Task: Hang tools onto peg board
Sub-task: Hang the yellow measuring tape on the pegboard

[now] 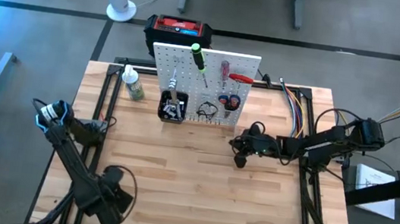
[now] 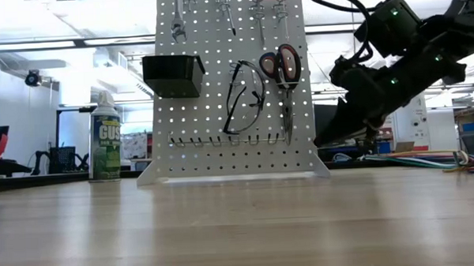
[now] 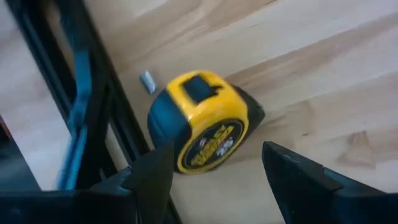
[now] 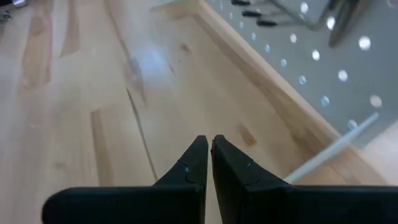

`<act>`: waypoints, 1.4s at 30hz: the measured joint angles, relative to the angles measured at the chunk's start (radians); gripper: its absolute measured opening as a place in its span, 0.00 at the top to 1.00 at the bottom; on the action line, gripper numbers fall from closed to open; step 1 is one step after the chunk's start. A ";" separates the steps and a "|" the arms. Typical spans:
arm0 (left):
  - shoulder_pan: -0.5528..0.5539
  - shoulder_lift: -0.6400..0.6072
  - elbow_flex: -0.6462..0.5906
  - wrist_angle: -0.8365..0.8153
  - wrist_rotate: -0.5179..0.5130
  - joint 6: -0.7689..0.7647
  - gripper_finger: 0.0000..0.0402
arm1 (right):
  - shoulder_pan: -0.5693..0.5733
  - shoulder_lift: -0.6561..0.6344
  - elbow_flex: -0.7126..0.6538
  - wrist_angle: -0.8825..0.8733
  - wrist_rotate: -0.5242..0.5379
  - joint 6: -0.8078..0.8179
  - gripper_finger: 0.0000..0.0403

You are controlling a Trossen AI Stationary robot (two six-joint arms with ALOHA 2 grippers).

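Holding small tools, black bin (image 1: 172, 109) on peg board (image 1: 205, 70), left claw (image 3: 214, 171) part open near tape measure (image 3: 202, 121), right claw (image 4: 210, 162) closed empty.

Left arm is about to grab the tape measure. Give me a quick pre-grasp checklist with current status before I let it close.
1. Left claw open: ok, fingers stand apart.
2. Tape measure lined up with the claw: ok, it lies just ahead of the gap between the fingers, not yet between them.
3. Tape measure free on the table: ok, nothing lies on it; a black frame rail runs close beside it.
4. Finger clearance from that rail: cannot tell.
5. Right claw out of the way: ok, shut and empty, low by the peg board.
6. Free spot on the peg board for the tape measure: cannot tell.
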 joint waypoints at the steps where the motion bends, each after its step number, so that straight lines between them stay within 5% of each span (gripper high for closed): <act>1: -0.007 0.000 0.000 0.003 0.004 -0.050 0.42 | 0.000 0.000 0.005 0.000 -0.001 -0.006 0.98; 18: -0.014 0.101 -0.022 0.034 0.038 -0.050 0.42 | 0.000 0.000 0.028 -0.001 -0.035 -0.087 0.98; 24: -0.017 0.163 0.085 0.051 0.028 -0.053 0.42 | 0.000 0.000 0.042 0.000 -0.035 -0.079 0.98; 34: 0.011 0.348 0.345 -0.163 -0.040 -0.075 0.42 | 0.005 0.000 0.084 0.000 -0.081 -0.067 0.98; 42: 0.001 0.352 0.469 -0.178 -0.095 -0.077 0.29 | 0.004 0.000 0.131 -0.001 -0.139 -0.070 0.98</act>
